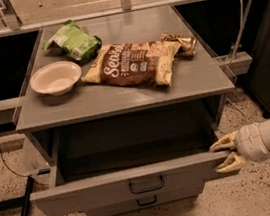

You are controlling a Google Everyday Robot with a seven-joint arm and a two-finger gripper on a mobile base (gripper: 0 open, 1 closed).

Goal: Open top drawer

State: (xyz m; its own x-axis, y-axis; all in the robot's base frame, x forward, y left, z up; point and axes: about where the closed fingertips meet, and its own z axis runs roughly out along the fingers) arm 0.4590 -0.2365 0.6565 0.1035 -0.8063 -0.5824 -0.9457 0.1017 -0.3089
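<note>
The top drawer (87, 194) of the grey cabinet stands pulled well out, its flat front panel toward me with a small black loop handle (146, 185). Its shallow grey tray (131, 148) shows dark and bare inside. My gripper (224, 155) reaches in from the right at the front panel's right end. One tan finger (224, 142) lies just behind the panel's top edge and the other on its outer face, so the fingers are open astride the panel.
On the cabinet top (123, 97) lie a white bowl (55, 77), a green bag (73, 41), a brown chip bag (133, 63) and a small snack packet (181, 42). A lower drawer (146, 202) shows beneath. A black pole (23, 215) leans at the left on the speckled floor.
</note>
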